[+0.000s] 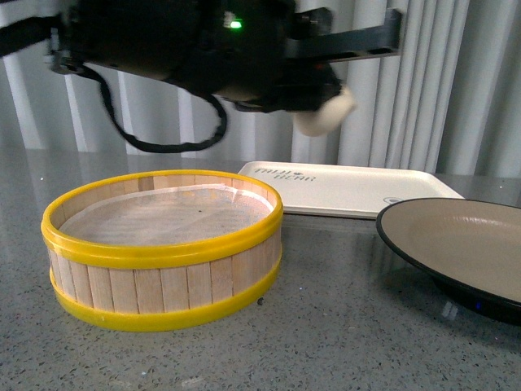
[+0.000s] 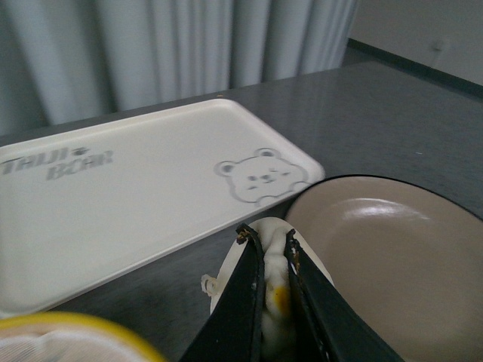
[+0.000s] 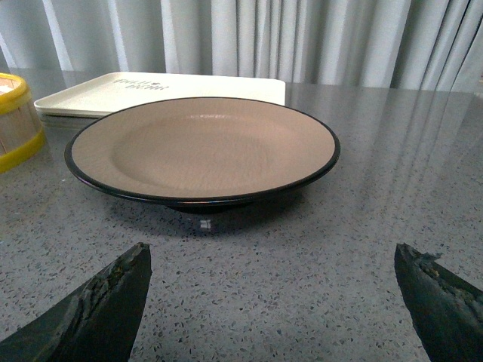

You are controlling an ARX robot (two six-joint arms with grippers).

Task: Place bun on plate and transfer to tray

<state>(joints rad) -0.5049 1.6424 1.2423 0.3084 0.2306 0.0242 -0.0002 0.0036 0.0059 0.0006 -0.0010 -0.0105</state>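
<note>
Place: a robot test room set up with tableware.
Backdrop: pale pleated curtain (image 1: 456, 90) hanging right along behind the worktop's far edge.
Worktop (image 1: 326, 342): grey speckled stone, polished enough to reflect.
Props: wooden steamer basket (image 1: 163, 285), printed tray (image 1: 350, 191) by the far edge, plate (image 1: 456, 236) at the right edge.
Machine: black robot arm (image 1: 163, 41) with looping cable overhead.

One bun (image 1: 327, 111), one plate (image 1: 464, 243), one tray (image 1: 350, 191), one steamer basket (image 1: 163, 281).

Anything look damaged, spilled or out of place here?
The bun in the left gripper looks squashed between the fingers, with a yellow patch showing, possibly filling. The plate, tray and steamer basket sit level and look intact.
</note>
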